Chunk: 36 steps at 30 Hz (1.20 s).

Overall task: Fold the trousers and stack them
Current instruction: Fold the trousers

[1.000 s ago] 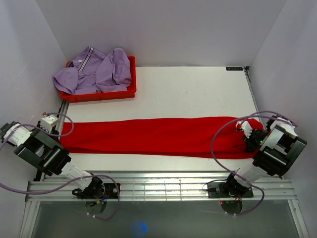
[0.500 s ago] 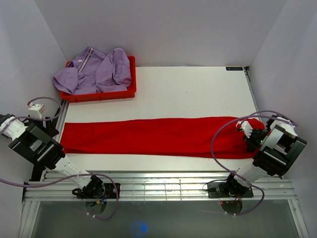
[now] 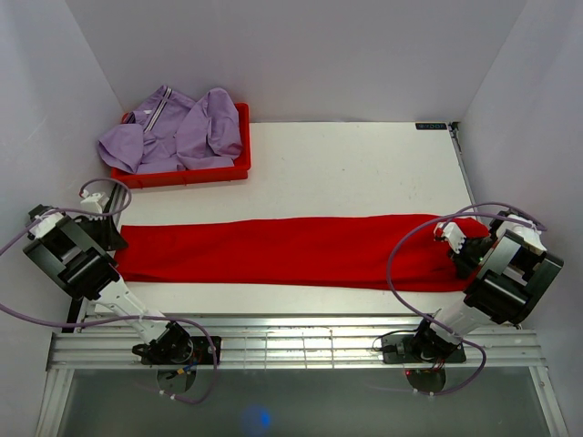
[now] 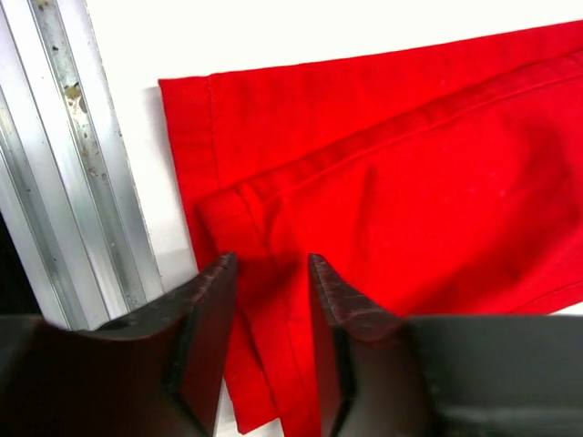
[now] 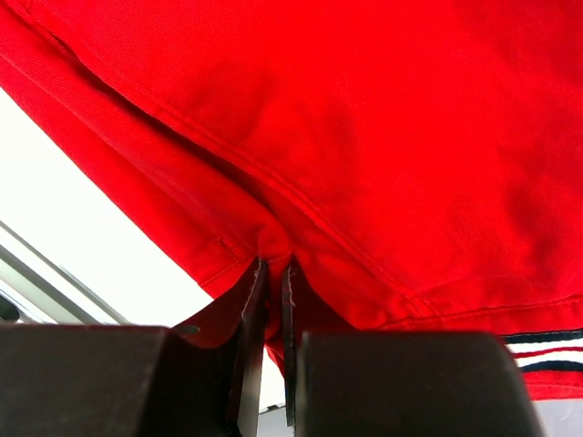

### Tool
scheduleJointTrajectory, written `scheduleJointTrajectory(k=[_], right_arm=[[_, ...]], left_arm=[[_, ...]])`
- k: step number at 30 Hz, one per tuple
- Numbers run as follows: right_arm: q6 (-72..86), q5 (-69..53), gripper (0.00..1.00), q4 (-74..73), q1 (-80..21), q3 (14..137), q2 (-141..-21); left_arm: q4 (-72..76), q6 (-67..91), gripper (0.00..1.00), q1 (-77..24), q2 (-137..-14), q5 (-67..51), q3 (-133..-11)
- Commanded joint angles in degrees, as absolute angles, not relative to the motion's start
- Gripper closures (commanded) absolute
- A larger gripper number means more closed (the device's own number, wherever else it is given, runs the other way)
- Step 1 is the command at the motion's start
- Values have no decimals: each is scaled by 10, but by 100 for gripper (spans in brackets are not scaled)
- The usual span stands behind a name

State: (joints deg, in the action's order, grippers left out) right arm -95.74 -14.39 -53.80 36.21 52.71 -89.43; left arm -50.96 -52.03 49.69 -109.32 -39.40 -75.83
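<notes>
The long red cotton-twill trousers [image 3: 291, 250] lie flat in a narrow strip parallel to the near edge of the white tabletop [image 3: 364, 173], reaching from its left edge to its right edge. They appear to be folded once already, leg over leg: the left wrist view shows two hemmed layers [image 4: 410, 182], slightly offset, with stitched seams and a fine diagonal weave. The crosswise folds and the stacking are not yet done.

At the right edge the right gripper [image 5: 271, 269] has its fingers pressed almost together on a raised ridge of the cloth, beside a seam. At the left edge the left gripper [image 4: 269, 273] stands with its jaws apart, straddling the upper hem, with nothing clamped yet. Its dark ribbed fingertips [image 4: 211, 300] sit beside the scuffed aluminium rail [image 4: 64, 164].

At the far left corner a red plastic bin [image 3: 182, 175] holds a crumpled lilac garment [image 3: 173, 132], soft and loosely heaped.
</notes>
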Motion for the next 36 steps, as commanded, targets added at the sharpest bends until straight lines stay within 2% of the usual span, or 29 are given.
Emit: scheduleJointTrajectory(k=[1, 5, 11, 15, 19, 20, 23, 24, 25, 36], right_arm=[[-961, -107, 89, -511, 363, 525, -886], [-960, -109, 90, -514, 363, 530, -889], [-961, -109, 90, -515, 362, 530, -891], [-962, -110, 90, -516, 360, 530, -893], [-960, -110, 91, -515, 359, 529, -895], [-960, -110, 91, -515, 358, 528, -896], [-959, -110, 91, -514, 357, 526, -896], [-959, -110, 91, -513, 357, 525, -896], [-960, -110, 91, -512, 357, 524, -896], [-961, -104, 92, -509, 354, 520, -899]], left_arm=[[-476, -496, 54, 495, -1095, -381, -753], [-462, -480, 58, 494, -1094, -367, -751], [-436, -467, 47, 494, -1085, -338, -738], [-442, -463, 47, 493, -1089, -352, -741], [-459, -470, 60, 489, -1085, -391, -750], [-462, -473, 70, 490, -1082, -399, -752], [-475, -475, 83, 488, -1078, -418, -765], [-475, -474, 95, 486, -1078, -417, -771], [-477, -469, 99, 485, -1078, -420, -781], [-462, -437, 100, 463, -1107, -394, -869]])
